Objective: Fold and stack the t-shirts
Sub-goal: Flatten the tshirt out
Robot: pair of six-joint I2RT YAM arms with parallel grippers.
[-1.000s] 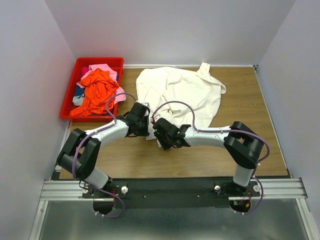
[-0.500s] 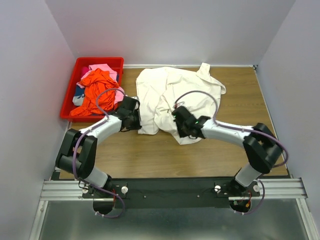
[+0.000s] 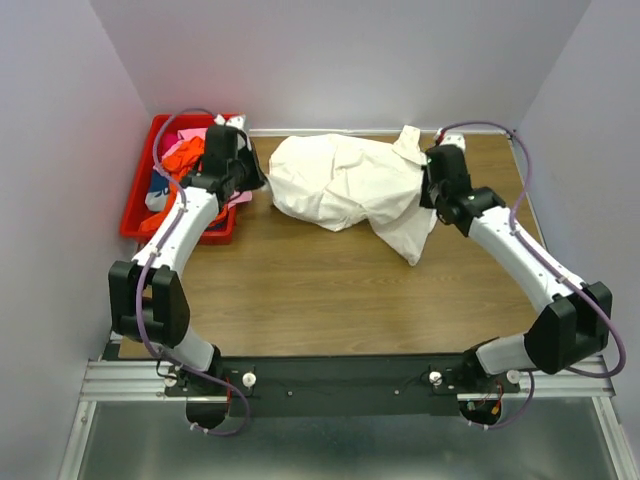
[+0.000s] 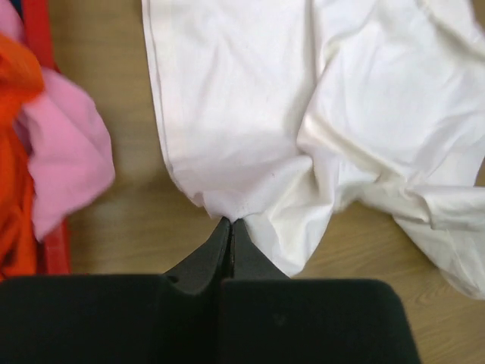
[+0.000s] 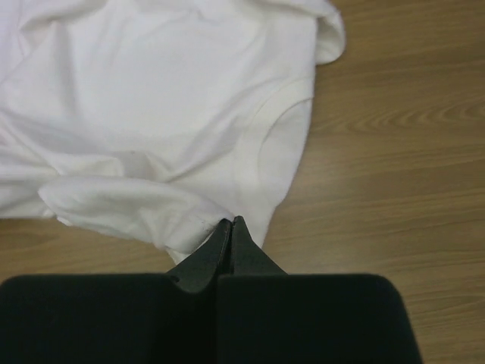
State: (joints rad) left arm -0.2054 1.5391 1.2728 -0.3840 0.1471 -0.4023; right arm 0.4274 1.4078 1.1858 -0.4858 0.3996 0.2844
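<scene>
Along the far edge of the wood-grain counter (image 3: 320, 290), the white t-shirt (image 3: 340, 180) lies bunched and creased, stretched sideways between the two arms. Its body sits near the back wall (image 3: 340, 60), and one loose end trails toward the near right.

The left arm (image 3: 175, 225) reaches to the shirt's left end, just beside the red bin (image 3: 140, 215). The left wrist view shows the left jaws clenched on the shirt's hemmed corner, with the cloth fanning out from their tips. The right arm (image 3: 520, 250) reaches to the shirt's right end. There the right jaws are clenched as well, their tips pinching the edge of the fabric just below a curved seam that looks like the collar.

The bin stands in the far left corner of the counter, against the left wall (image 3: 60, 150). It holds a heap of other shirts: an orange-red shirt (image 3: 180, 155) on top, a pink shirt (image 3: 198, 133) spilling over the rim toward the white one, and a scrap of dark blue-patterned cloth (image 3: 158, 190) at the bin's left side.

Plain pale walls close the counter on three sides, the right wall (image 3: 590, 120) meeting it along a thin white trim. A metal rail (image 3: 350, 378) at the near edge carries both arm bases. The wood between the shirt and the rail is smooth, brown and evenly lit.
</scene>
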